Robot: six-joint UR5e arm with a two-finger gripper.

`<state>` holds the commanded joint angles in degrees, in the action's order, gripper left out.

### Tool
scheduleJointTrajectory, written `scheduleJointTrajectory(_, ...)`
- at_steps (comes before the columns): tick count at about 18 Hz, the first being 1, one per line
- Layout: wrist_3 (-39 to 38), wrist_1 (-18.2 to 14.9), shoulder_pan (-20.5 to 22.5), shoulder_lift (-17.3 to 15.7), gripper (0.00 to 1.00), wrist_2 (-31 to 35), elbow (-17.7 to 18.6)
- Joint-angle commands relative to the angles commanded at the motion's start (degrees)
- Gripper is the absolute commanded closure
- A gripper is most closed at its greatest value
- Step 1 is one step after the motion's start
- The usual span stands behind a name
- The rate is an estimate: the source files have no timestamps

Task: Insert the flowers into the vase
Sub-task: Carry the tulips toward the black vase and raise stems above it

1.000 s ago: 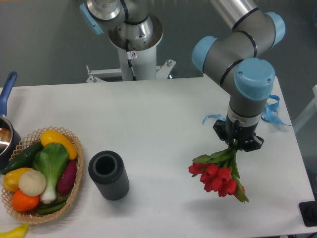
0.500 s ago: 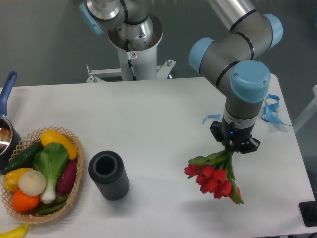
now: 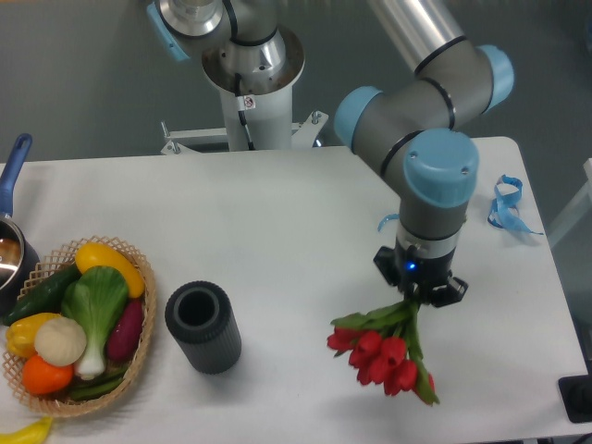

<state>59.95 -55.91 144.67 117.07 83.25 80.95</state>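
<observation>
The flowers (image 3: 381, 353), a bunch of red tulips with green stems, stick out toward the front over the right part of the table. My gripper (image 3: 415, 293) is shut on their stems, behind the blooms. The vase (image 3: 203, 326), a short dark grey cylinder with its round mouth facing up, stands upright at the front left of centre. It is well to the left of the flowers and apart from them. The gripper's fingers are visible below the wrist.
A wicker basket (image 3: 141, 350) of vegetables stands just left of the vase. A blue-handled pot (image 3: 11, 194) sits at the far left edge. Blue ribbon scraps (image 3: 507, 205) lie at the right rear. The arm's base (image 3: 250, 83) rises behind the table.
My gripper has carried the flowers leftward and a little toward the front. The vase and basket have stayed put.
</observation>
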Motion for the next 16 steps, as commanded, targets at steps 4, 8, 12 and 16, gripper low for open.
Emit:
scheduleJointTrajectory(4, -1.23, 3.51, -0.62, -0.53, 1.00, -9.56, 0.09)
scheduleJointTrajectory(8, -4.14, 6.51, -0.62, -0.88, 1.00, -19.15, 0.35)
scheduleJointTrajectory(12, -4.40, 6.60, -0.44, -1.67, 1.00, -30.22, 0.44)
scheduleJointTrajectory(16, -4.40, 6.69, -0.36, -2.11, 1.00, -37.44, 0.35)
